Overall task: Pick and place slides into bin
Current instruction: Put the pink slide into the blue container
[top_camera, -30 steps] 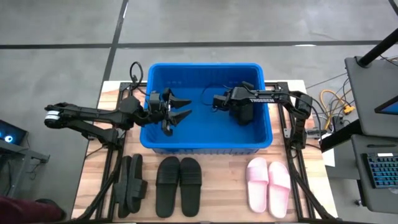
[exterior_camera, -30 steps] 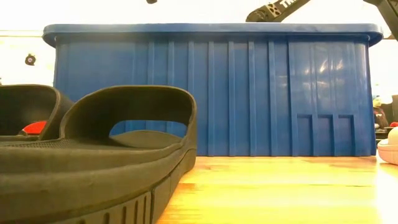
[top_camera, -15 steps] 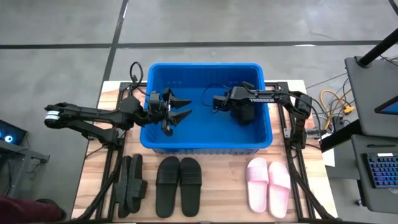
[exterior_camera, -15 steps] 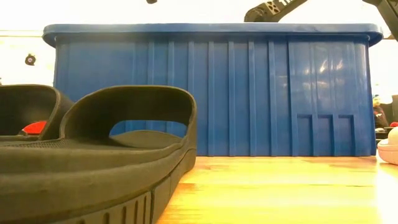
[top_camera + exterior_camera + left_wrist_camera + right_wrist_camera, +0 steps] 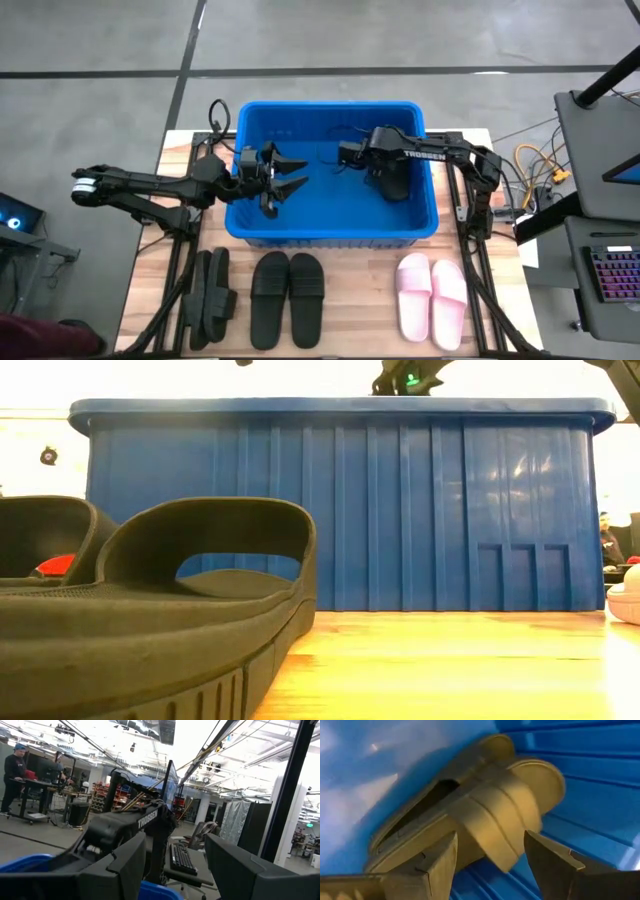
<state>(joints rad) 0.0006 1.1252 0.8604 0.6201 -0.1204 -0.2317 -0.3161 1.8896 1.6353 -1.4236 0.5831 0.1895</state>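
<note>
On the left of the bench [image 5: 350,300], at about 7 o'clock, we see a black pair [image 5: 208,297] of slides lying on their sides. They wait to be picked up.

Next, at 9 o'clock, our left gripper [image 5: 287,172] hangs just inside the left wall of the bin [image 5: 330,228]. Its fingers are spread apart and hold nothing. We think it waits there so the other arm has room.

At 6 o'clock a second black pair [image 5: 286,298] lies flat, side by side, just in front of the bin.

The big blue bin sits in the middle, toward 12 o'clock. Inside it, on the right side, lies a pair of dark slides [image 5: 391,178], strap up, close to the wall. Our right gripper [image 5: 343,156] is right above them, its fingers wide apart and no longer on the slides. We think it has let the slides go, because that is where the slides belong.

At 5 o'clock the pink pair [image 5: 431,298] lies flat on the bench, not yet put away.
</note>
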